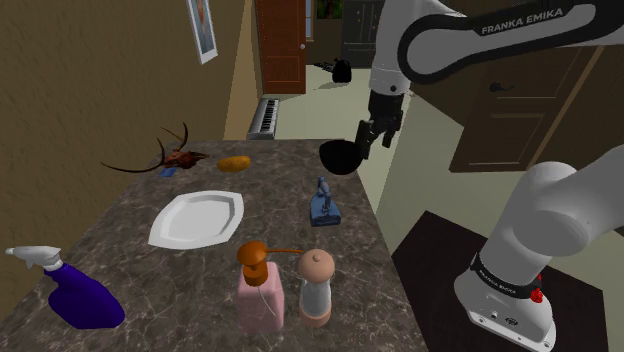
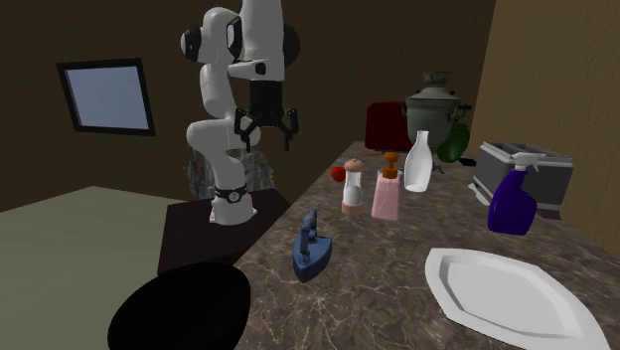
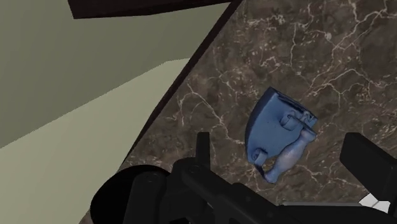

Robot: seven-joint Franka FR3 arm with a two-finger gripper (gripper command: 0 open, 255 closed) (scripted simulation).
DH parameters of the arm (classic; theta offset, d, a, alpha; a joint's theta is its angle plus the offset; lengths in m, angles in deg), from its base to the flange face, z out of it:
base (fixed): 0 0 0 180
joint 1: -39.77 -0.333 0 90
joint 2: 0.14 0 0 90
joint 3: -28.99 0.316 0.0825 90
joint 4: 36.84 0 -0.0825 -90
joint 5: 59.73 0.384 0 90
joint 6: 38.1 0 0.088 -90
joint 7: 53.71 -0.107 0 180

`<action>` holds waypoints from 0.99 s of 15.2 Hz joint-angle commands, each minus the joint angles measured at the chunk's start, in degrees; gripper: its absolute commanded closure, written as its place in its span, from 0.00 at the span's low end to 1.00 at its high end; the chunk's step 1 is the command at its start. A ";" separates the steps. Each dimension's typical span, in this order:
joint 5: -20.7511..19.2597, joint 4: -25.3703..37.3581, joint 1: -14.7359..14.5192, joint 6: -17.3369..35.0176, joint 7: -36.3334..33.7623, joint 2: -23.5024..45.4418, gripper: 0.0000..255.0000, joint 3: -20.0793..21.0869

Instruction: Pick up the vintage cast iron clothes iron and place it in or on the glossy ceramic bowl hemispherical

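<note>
Clothes iron (image 2: 308,249), drawn blue all over, stands upright on its flat sole on the dark marbled countertop (image 2: 417,239), near the edge that faces the robot's stand. Its body tapers to a point, and a turned, spindle-like handle runs along the top on two posts. It lies between the black bowl (image 2: 179,308) and the pair formed by the pink pump bottle (image 2: 386,196) and the pepper grinder (image 2: 351,189), apart from all of them.

The glossy black bowl sits at the counter's edge, and its hollow shows bare. A white, angular plate (image 2: 507,293) lies flat beside the iron with a bare face. The pink bottle carries an orange pump; a purple spray bottle (image 2: 514,202) and a white narrow-necked bottle (image 2: 418,162) stand upright further along. What these hold cannot be told.

The gripper (image 2: 264,137) hangs well above the counter with its fingers spread apart and clasping nothing. In the wrist view the iron shows far below, between them.
</note>
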 commanded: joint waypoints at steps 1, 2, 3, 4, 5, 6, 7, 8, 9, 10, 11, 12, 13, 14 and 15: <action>1.68 -1.23 -0.41 4.39 -1.54 2.56 0.00 0.63; 2.46 -1.70 -0.57 6.64 -2.14 4.08 0.00 0.89; 3.24 -2.08 -0.75 8.89 -2.70 5.68 0.00 1.15; 4.02 -2.38 -0.94 11.15 -3.24 7.37 0.00 1.40; 4.80 -2.58 -1.14 13.41 -3.74 9.14 0.00 1.66; 5.58 -2.68 -1.36 15.66 -4.22 10.99 0.00 1.91; 6.37 -2.69 -1.59 17.89 -4.66 12.90 0.00 2.15; 7.17 -2.60 -1.82 20.11 -5.05 14.89 0.00 2.39; 7.98 -2.42 -2.06 22.30 -5.41 16.93 0.00 2.62; 8.80 -2.14 -2.31 24.45 -5.73 19.03 0.00 2.84; 9.63 -1.77 -2.57 26.56 -6.01 21.17 0.00 3.06; 10.42 -1.33 -2.83 28.50 -6.23 23.21 0.00 3.25; 10.48 -1.56 -2.88 29.37 -6.20 23.86 0.00 3.34; 10.55 -1.77 -2.93 30.25 -6.18 24.51 0.00 3.43; 10.61 -1.97 -2.98 31.13 -6.16 25.18 0.00 3.52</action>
